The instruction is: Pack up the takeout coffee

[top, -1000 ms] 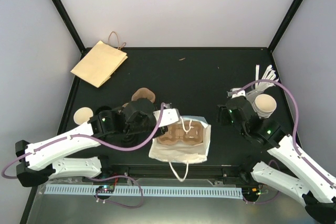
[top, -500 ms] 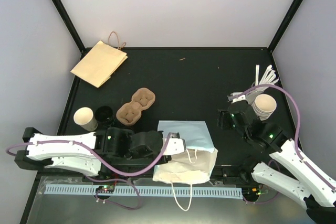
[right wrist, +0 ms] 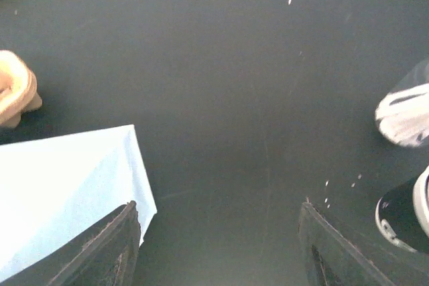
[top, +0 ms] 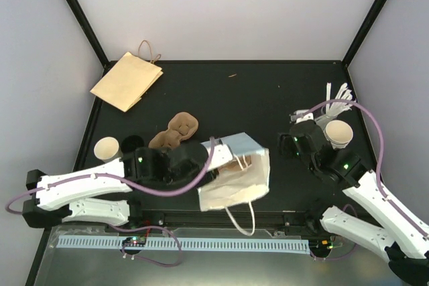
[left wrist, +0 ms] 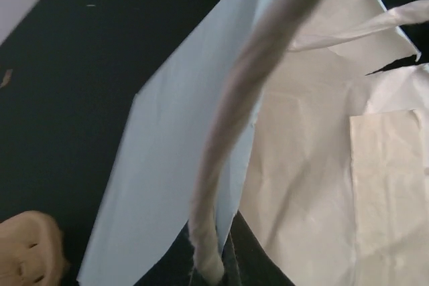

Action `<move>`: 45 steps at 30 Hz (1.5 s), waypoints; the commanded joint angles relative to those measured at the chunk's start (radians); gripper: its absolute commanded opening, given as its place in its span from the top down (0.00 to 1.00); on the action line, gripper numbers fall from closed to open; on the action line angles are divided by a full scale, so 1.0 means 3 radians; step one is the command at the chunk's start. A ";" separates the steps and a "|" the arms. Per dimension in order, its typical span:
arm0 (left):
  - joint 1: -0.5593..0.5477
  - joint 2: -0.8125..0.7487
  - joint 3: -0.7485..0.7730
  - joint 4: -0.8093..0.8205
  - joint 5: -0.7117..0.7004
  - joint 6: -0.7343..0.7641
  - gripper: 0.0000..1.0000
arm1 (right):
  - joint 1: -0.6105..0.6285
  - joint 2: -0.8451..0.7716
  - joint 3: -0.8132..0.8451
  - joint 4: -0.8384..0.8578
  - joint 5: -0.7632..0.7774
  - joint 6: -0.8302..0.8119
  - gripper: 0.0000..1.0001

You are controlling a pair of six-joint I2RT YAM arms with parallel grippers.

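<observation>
White cord handle [left wrist: 228, 132] clenched in left gripper [left wrist: 213, 274], only left wrist view shows it; right gripper [right wrist: 218, 249] released, bag [right wrist: 60, 185] at 9 o'clock.

Robot test cell, lab type: matte black tabletop [top: 255, 98] boxed by plain pale walls [top: 228, 11] and black corner posts [top: 77, 11]; white cabled left arm [top: 80, 184] and right arm [top: 385, 202] bolted at near edge.

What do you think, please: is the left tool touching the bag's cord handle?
Touching: the left wrist view shows the cord handle pinched in the shut left tool.
</observation>
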 commanded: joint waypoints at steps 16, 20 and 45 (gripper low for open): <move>0.2064 0.1653 0.2023 -0.0327 0.2018 -0.0038 0.98 | -0.0255 0.0424 0.1100 -0.0032 0.0676 -0.0403 0.33; 0.2202 0.1792 0.2150 -0.0117 0.2135 -0.0273 0.98 | -0.0257 0.0357 0.1059 -0.0011 0.0880 -0.0382 0.33; 0.2743 0.2261 0.2222 0.0521 0.2984 -0.0828 0.56 | -0.0256 0.0166 0.0854 0.0092 0.0971 -0.0410 0.32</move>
